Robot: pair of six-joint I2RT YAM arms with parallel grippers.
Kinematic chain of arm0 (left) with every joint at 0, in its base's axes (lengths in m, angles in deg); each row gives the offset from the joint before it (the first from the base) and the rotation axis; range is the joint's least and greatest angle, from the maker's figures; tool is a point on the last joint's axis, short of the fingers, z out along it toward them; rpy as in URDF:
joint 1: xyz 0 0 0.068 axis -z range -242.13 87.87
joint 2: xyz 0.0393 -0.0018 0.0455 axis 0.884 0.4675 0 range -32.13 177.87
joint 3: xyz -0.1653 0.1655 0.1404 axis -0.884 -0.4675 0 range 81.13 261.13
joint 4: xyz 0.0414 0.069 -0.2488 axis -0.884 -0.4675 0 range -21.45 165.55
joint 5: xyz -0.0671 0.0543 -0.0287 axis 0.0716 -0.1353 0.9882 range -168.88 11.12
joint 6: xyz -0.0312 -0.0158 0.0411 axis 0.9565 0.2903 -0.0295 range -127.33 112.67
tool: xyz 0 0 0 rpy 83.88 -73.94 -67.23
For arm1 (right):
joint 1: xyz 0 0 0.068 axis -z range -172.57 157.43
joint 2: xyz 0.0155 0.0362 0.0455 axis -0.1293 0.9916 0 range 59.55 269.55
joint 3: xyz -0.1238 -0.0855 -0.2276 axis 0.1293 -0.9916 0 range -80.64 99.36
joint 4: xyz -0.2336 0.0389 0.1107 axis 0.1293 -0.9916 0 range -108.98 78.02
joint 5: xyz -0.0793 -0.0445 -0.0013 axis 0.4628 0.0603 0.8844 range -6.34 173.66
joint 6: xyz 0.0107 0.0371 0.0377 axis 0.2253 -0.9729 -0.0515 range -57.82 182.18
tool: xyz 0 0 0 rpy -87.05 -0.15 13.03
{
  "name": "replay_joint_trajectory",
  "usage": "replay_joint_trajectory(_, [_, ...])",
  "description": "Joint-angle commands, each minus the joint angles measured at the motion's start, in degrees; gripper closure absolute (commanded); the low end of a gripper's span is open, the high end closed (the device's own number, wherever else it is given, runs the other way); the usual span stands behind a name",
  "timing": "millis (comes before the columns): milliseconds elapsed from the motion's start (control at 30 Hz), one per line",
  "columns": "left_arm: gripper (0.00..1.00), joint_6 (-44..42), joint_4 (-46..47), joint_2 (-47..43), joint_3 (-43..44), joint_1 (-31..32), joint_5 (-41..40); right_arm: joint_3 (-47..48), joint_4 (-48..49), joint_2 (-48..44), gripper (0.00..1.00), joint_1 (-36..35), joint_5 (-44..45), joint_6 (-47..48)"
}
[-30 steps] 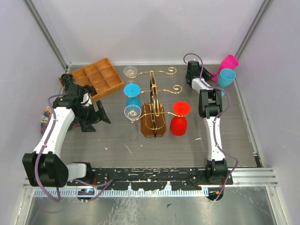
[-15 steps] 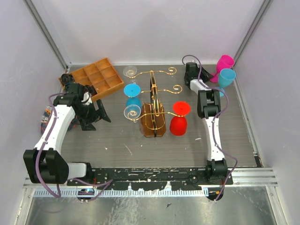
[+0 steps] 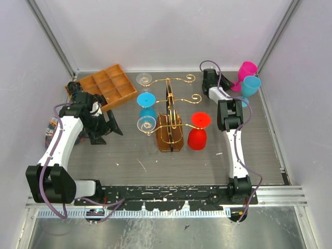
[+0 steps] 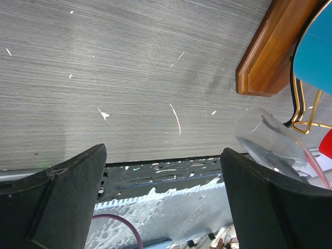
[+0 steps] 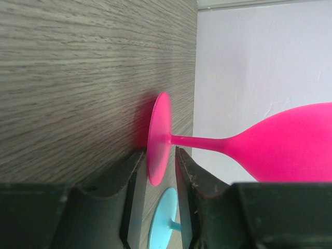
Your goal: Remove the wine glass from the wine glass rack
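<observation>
Right tool (image 5: 160, 151): jaws slightly apart, straddling the foot of the pink wine glass (image 5: 280, 136), upright on the desk (image 5: 78, 62) right of and behind the wine glass rack (image 3: 170, 116), parked clear of its hooks, I'd say. Left tool (image 4: 163, 171) gapes wide, empty, left of the rack, likely eyeing its clear glass (image 4: 270, 140).

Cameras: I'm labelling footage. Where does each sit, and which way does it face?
Top external: high behind, looking down at the table; left arm, right arm show.
Left wrist: low, facing table and wine glass rack; open left pincer shows.
Right wrist: low, facing a wall; right pincer flanks the foot of the pink glass.
Shared: top external and right wrist see the pink glass.
</observation>
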Motion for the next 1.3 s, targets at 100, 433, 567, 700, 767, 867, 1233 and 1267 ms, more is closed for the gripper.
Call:
replay_joint_trajectory(100, [0.02, 0.0, -0.2, 0.0, 1.0, -0.3, 0.5, -0.2, -13.6, -1.4, 0.54, -1.7, -11.3, -9.9])
replay_joint_trajectory(433, [0.02, 0.6, -0.4, -0.9, 0.4, -0.3, 0.1, -2.3, -24.6, -9.3, 0.39, -2.6, -30.1, -19.6])
replay_joint_trajectory(567, [0.02, 0.9, -0.7, -0.9, 0.1, -0.3, -0.3, -2.4, -29.9, -12.4, 0.38, -2.6, -39.8, -23.2])
replay_joint_trajectory(700, [0.02, 1.0, -1.5, -3.5, 0.7, -0.3, -1.3, 0.2, -35.1, -14.8, 0.37, -2.2, -48.4, -27.8])
replay_joint_trajectory(767, [0.02, 0.9, -1.7, -4.2, 1.1, -0.3, -2.0, 1.2, -37.1, -16.7, 0.32, -1.7, -53.4, -32.2])
replay_joint_trajectory(867, [0.02, 0.9, -2.1, -4.9, 1.9, -0.3, -2.8, 1.7, -38.6, -20.4, 0.29, 0.5, -63.1, -40.3])
replay_joint_trajectory(1233, [0.02, 1.4, -3.5, -11.3, 1.9, -0.4, -3.4, 0.5, -42.3, -36.3, 0.64, 5.5, -75.6, -54.7])
replay_joint_trajectory(1267, [0.02, 1.2, -3.8, -11.5, 1.9, -0.4, -3.9, -2.2, -41.3, -39.4, 0.65, 5.5, -75.5, -55.6])
